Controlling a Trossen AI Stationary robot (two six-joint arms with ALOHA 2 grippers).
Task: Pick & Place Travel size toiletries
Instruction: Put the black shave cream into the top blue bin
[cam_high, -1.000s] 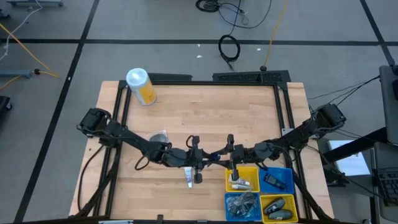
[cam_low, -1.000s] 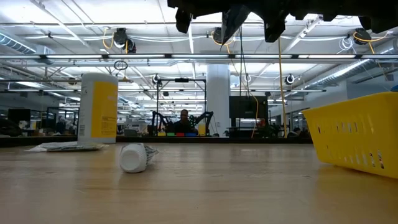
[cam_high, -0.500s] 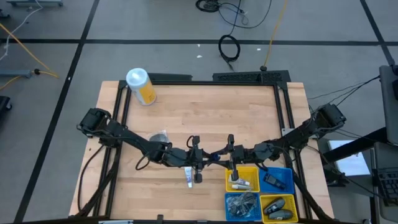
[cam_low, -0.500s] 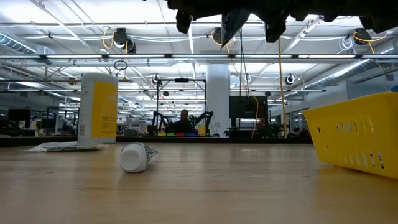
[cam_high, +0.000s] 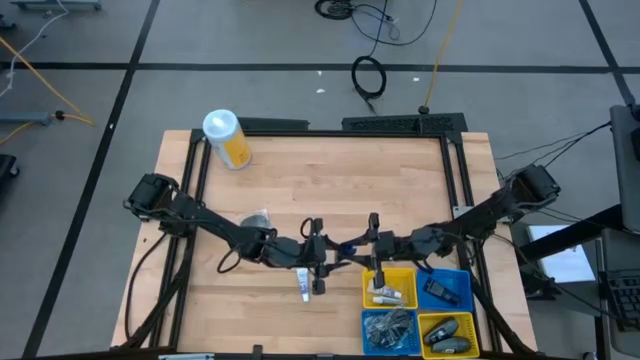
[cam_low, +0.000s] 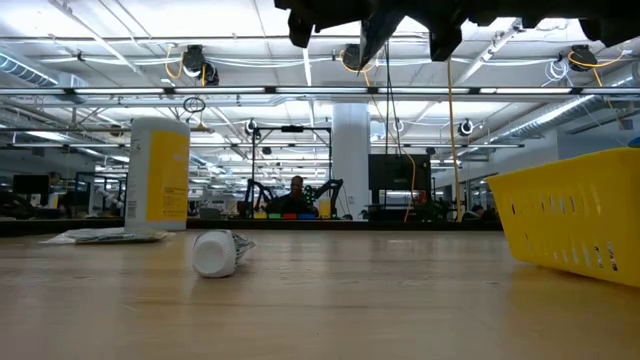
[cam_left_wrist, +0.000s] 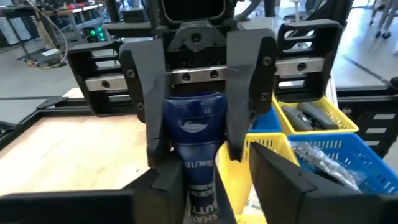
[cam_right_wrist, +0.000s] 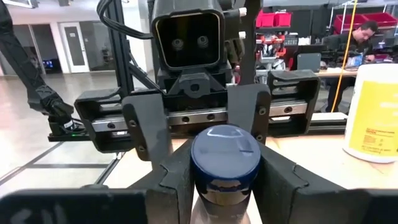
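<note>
I have both grippers meeting nose to nose above the middle of the wooden surface (cam_high: 330, 190), and the dark blue tube (cam_high: 347, 249) spans the gap between them. In the left wrist view the right gripper (cam_left_wrist: 199, 140) is clamped on the tube's cap end. In the right wrist view the right gripper is clamped on its round cap end, with the tube (cam_right_wrist: 225, 165) pointing at the camera. So the tube is held by the right gripper alone, off the surface.

Room to move: the yellow bin (cam_high: 390, 288) sits just below the right gripper (cam_high: 372, 250), with the blue bins (cam_high: 446, 287) beyond it at the near right corner. A white tube (cam_high: 303, 285) lies on the surface just under the left gripper (cam_high: 318, 250). Behind both grippers the wood is open up to the far edge, where the yellow canister (cam_high: 228, 139) stands at the left corner.

Writing on the blue tube (cam_left_wrist: 194, 155) is white and partly hidden; I cannot read a whole word. The low view shows the white tube's cap (cam_low: 213, 253) end-on and the yellow bin's slotted plastic wall (cam_low: 570, 225).
</note>
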